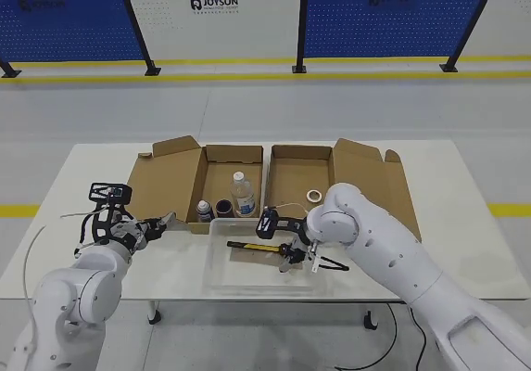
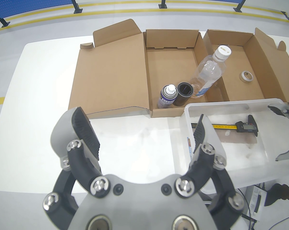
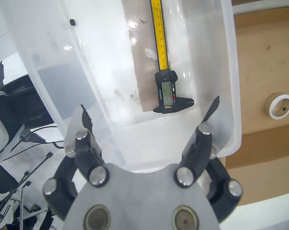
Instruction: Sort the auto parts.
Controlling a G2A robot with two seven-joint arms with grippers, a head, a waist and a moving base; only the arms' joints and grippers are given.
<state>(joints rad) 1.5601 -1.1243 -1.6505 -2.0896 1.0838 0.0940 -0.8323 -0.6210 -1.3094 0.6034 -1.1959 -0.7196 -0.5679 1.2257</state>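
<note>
"Hovering over one end of the bin, that right pincer. It's spread wide with nothing in it. Going for the caliper, I'd say."

"Looks so. The caliper lies flat in the bin, over a flat brown sheet. The pincer will have to come down inside the walls and close across the beam, I reckon."

"And the left pincer?"

"Wide too, and empty, above the table just beside the bin."

"Which box does the caliper go in?"

"Can't tell. The left box has a spray can, a black tube and a bottle, grouped close together toward its front. The right box has a ring on its floor."
</note>
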